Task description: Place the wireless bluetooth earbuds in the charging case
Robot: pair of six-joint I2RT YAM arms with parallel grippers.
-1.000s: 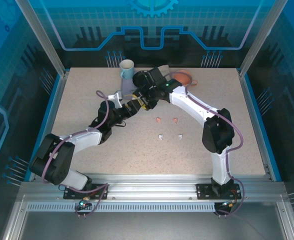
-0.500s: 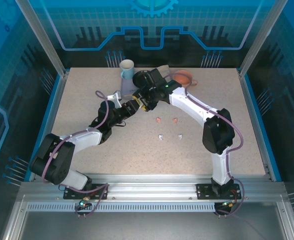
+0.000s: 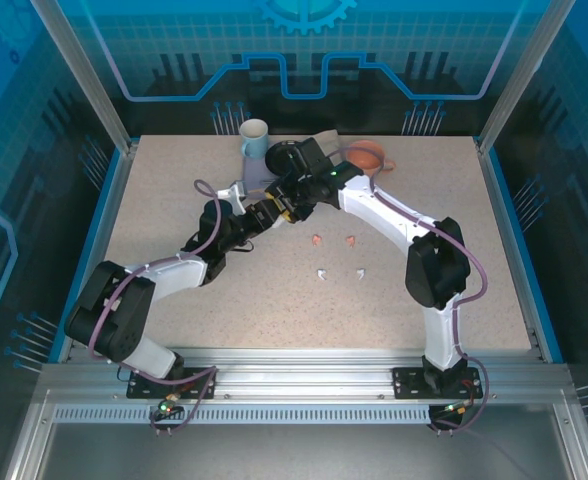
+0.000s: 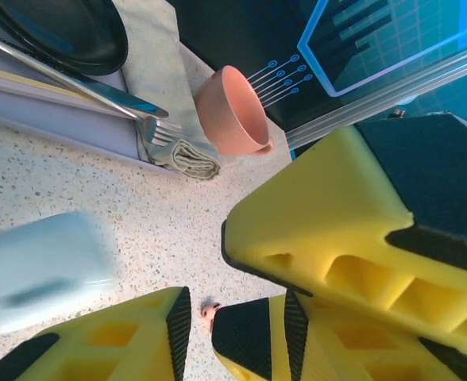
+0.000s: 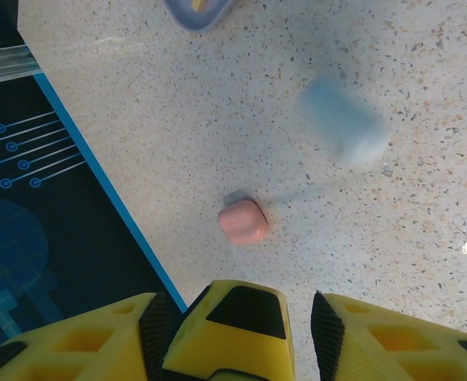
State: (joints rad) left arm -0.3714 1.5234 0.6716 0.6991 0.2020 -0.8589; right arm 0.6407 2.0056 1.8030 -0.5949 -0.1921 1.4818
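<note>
Left gripper: over the middle of the table, meeting the other arm. In the left wrist view its yellow fingers are part open, with a finger of the other gripper in the gap. A small pink bit shows in that gap. I cannot tell whether it is grasped or lies on the table beyond.
Right gripper: just far and right of the left one, part open. In its wrist view a finger of the other gripper shows between the yellow fingers.
Pink earbuds: left pink earbud and right pink earbud lie side by side on the table, right and near of the grippers and apart from them.
White earbuds: left white earbud and right white earbud lie nearer, one below each pink one.
Pink case: a rounded box on the table, close to the blue table edge.
Pale blue case: blurred, left of the left fingers; also blurred in the right wrist view, apart from the pink case.
Tray: at the far side, holding a black plate, a fork and a rolled napkin.
Pink mug: just right of the tray, tilted in this view.
Light blue mug: upright at the far edge, at the left end of the tray.
</note>
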